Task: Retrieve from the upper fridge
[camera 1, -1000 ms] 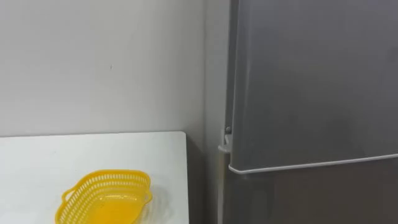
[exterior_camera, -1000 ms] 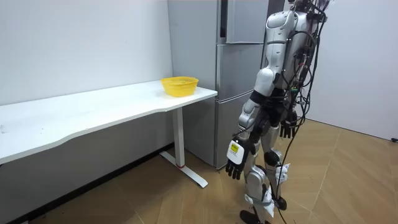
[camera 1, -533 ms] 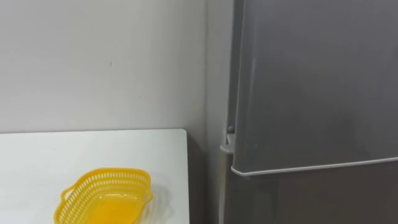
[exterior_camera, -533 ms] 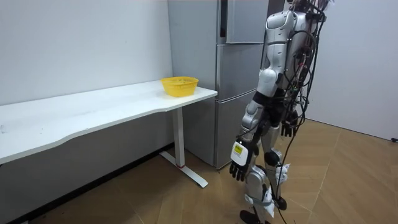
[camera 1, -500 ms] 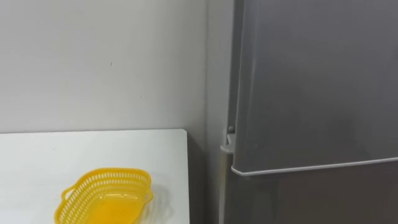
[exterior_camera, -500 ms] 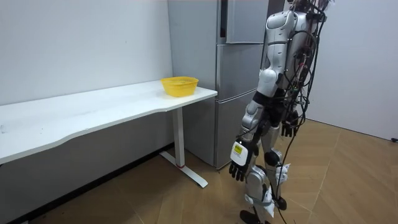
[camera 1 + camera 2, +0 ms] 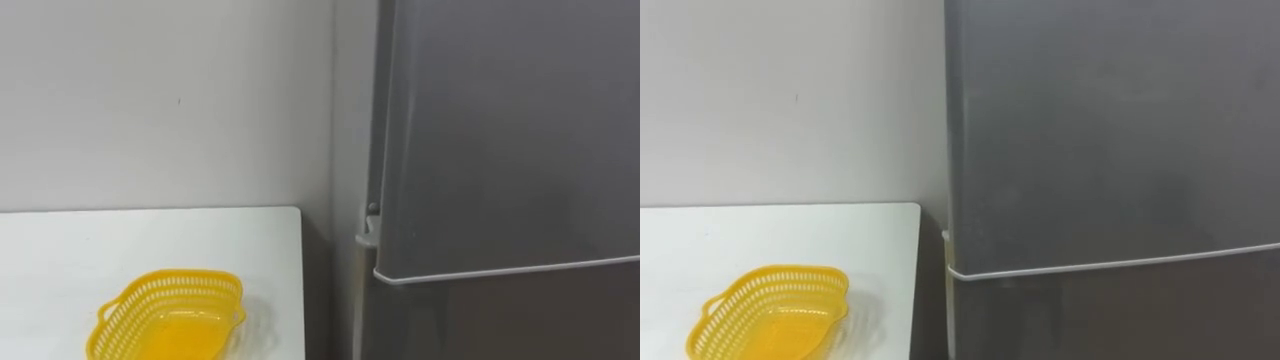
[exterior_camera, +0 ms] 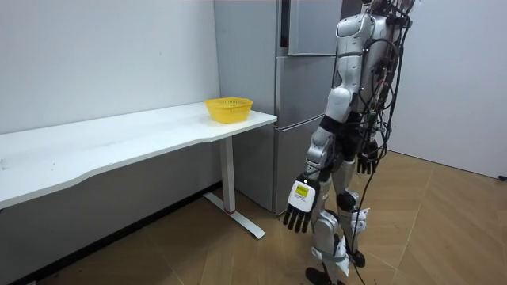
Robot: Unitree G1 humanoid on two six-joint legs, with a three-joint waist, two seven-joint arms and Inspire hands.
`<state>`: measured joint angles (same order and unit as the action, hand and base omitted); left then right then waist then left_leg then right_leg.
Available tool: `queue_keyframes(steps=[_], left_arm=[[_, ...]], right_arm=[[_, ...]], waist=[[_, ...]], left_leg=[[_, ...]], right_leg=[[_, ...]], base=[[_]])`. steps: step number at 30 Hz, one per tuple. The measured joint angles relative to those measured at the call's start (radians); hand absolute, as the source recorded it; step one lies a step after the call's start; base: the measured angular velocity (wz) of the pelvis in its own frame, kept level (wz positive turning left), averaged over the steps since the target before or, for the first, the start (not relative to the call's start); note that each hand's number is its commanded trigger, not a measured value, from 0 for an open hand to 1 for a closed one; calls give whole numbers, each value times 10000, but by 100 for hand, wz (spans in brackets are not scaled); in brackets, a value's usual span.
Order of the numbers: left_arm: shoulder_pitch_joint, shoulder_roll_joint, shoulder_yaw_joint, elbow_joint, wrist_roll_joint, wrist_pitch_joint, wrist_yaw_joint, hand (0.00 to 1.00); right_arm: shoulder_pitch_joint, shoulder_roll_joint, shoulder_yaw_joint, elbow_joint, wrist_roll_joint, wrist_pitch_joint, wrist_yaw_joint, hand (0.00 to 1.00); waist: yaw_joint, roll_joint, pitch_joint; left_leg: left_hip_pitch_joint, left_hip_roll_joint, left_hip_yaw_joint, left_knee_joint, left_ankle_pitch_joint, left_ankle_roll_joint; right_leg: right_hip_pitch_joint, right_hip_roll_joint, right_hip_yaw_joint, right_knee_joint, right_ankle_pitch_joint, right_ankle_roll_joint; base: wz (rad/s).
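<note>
My left hand (image 8: 297, 214), lower centre, and right hand (image 8: 365, 165) hang slack, empty — reaching blind, I might knock the shut upper fridge door (image 7: 500, 130).

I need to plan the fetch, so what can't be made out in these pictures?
Fridge contents: hidden behind the grey fridge's shut upper door, in both eye views.
Lower fridge door: cut off by the eye views' bottom edge.
Yellow perforated plastic basket: near end cut off by the left eye view's bottom edge; in the room view its own wall hides its inside.
</note>
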<state>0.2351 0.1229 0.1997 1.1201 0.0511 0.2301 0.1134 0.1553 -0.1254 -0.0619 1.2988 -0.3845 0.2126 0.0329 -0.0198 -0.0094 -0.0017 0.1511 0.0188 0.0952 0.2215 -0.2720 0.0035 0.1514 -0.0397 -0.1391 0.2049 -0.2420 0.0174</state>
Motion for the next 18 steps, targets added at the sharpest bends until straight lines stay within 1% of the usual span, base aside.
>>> queue_keyframes(steps=[2,3,5,6,7,8,9,12,13,14,15,16,17,18], left_arm=[[23,-27,340,-2,-1119,-1,344,0],[11,-28,386,-2,-1442,-4,401,0],[17,-59,802,6,-2517,-90,660,0],[18,-61,856,12,-2786,-116,726,0],[25,-66,1004,39,-3278,-158,816,0],[46,-70,1035,41,-3808,-198,933,0],[45,-76,1034,39,-4117,-217,1008,0],[96,-223,1092,16,-6165,-442,1438,0],[99,-235,1136,-12,-6598,-470,1495,0],[90,-232,1143,-37,-7508,-513,1621,0],[88,-232,1149,-72,-7842,-537,1682,0],[104,-232,1165,-258,-8501,-611,1809,0],[132,-232,1338,-636,-9230,-658,1924,0],[137,-232,1474,-886,-9627,-687,2027,0]], right_arm=[[4,0,-8,77,62,42,-51,0],[-9,-1,-11,91,95,70,-76,0],[-38,-4,-60,167,95,78,-80,0],[-37,-4,-105,179,94,78,-80,0],[-31,-7,-234,215,81,79,-80,0],[-15,-11,-310,211,89,80,-82,0],[-17,-11,-311,215,91,81,-84,0],[52,-7,-300,324,435,115,-95,0],[55,-5,-297,321,502,164,-85,0],[42,-16,-300,317,621,244,-84,0],[28,-23,-304,312,624,275,-84,0],[24,-30,-309,283,598,278,-80,0],[27,-29,-308,233,597,277,-66,0],[26,-27,-308,194,597,276,-49,0]], waist=[[6,34,11],[21,48,15],[64,77,19],[79,79,20],[99,81,22],[94,73,27],[95,66,28],[187,44,32],[199,42,33],[239,35,36],[243,33,37],[268,30,37],[322,26,36],[338,20,40]], left_leg=[[89,1,-6,-3,0,0],[98,1,-6,-3,0,0],[114,1,-3,-10,3,-3],[116,1,-1,-11,3,-4],[130,1,-1,-19,5,-6],[150,0,-1,-22,5,-7],[160,0,-5,-21,5,-7],[194,-3,69,-32,5,-6],[192,-2,70,-35,4,-6],[178,-1,57,-89,3,-5],[166,-1,46,-121,3,-4],[160,-2,14,-170,10,-10],[162,2,12,-162,18,-16],[162,3,-1,-156,21,-20]], right_leg=[[89,6,-10,-6,1,-1],[96,7,-4,-5,1,-1],[96,9,8,3,1,-1],[96,10,7,4,1,-2],[104,9,3,5,3,-5],[124,5,-3,17,4,-6],[135,4,-3,24,4,-6],[170,-15,8,9,3,-4],[169,-15,10,7,3,-3],[153,-14,13,-3,2,-2],[131,-15,13,3,3,-3],[99,-13,17,0,20,-4],[82,-10,15,4,33,-8],[82,-7,11,12,35,-11]], base=[[0],[0],[0],[0],[0],[0],[0],[0],[-3],[0],[0],[0],[0],[0]])
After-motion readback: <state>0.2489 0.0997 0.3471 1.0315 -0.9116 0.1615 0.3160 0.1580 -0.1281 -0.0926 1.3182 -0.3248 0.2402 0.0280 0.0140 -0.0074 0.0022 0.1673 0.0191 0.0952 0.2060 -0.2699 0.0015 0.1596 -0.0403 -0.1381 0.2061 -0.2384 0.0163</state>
